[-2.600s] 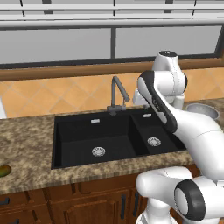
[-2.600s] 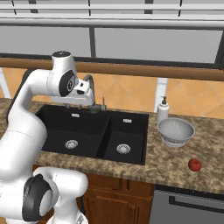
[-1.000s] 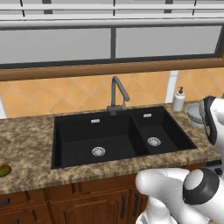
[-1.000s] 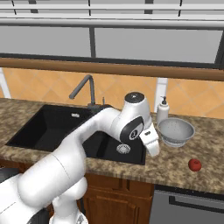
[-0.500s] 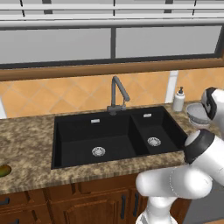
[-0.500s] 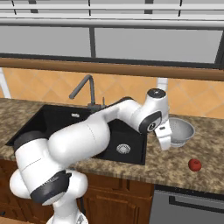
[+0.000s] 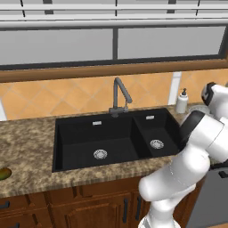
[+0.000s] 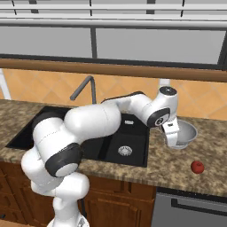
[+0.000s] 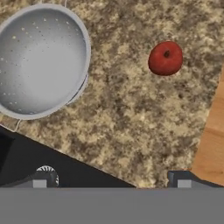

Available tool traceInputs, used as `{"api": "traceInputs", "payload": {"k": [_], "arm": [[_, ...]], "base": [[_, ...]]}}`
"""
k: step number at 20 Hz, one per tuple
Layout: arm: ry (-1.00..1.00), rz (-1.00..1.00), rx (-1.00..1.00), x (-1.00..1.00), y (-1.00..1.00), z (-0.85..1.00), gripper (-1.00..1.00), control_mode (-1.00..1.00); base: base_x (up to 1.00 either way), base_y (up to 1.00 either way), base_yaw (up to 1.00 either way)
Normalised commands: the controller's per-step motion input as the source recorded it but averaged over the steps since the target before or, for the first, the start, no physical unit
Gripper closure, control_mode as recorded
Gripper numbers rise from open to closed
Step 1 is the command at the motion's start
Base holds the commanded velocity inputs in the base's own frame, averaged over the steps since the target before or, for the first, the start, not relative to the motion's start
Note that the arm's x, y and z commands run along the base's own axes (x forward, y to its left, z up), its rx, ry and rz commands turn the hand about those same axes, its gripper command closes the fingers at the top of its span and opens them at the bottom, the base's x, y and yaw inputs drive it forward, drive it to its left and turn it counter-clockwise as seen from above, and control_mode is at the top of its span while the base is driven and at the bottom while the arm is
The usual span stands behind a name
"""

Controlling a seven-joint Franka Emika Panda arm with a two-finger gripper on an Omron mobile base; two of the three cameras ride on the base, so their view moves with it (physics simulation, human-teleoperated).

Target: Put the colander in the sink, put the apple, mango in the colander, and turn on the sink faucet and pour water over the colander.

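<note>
The silver perforated colander [image 8: 185, 133] sits upright on the granite counter right of the black sink [image 8: 135, 139]; the hand view has the colander [image 9: 41, 61] at upper left. My gripper [image 8: 173, 138] hangs open in front of the colander and to its left, nothing between its fingertips [image 9: 39, 180]. The red apple [image 8: 197, 167] lies on the counter in front of the colander, and the apple [image 9: 165, 58] is at upper right in the hand view. The mango [image 7: 3, 173] lies at the counter's far left edge. Behind the sink [image 7: 80, 142] stands the dark faucet [image 7: 120, 95], with no water running.
A white soap dispenser [image 7: 181, 101] stands behind the sink's right end. The small basin's drain [image 9: 46, 172] shows at the hand view's lower left. The wooden floor shows along its right side. My arm crosses above the small basin.
The arm has swung right from over the sink, and the open hand now hangs over the counter at the colander. Nothing else has moved.
</note>
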Motion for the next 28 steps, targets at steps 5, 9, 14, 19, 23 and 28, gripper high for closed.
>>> {"api": "traceInputs", "payload": {"k": [5, 9, 14, 19, 23, 28], "arm": [[0.00, 0.00, 0.02, 0.23, -0.24, -0.34, -1.00, -1.00], [0.00, 0.00, 0.02, 0.30, -0.26, -0.23, -1.00, -1.00], [0.00, 0.00, 0.02, 0.39, -0.20, -0.22, -1.00, -1.00], [0.00, 0.00, 0.01, 0.39, -0.19, -0.22, -1.00, -1.00], [0.00, 0.00, 0.01, 0.39, -0.21, -0.23, -1.00, -1.00], [0.00, 0.00, 0.01, 0.39, -0.18, -0.24, -1.00, -1.00]], "base": [[0.00, 0.00, 0.00], [0.00, 0.00, 0.00], [0.00, 0.00, 0.00], [0.00, 0.00, 0.00], [0.00, 0.00, 0.00], [0.00, 0.00, 0.00]]}}
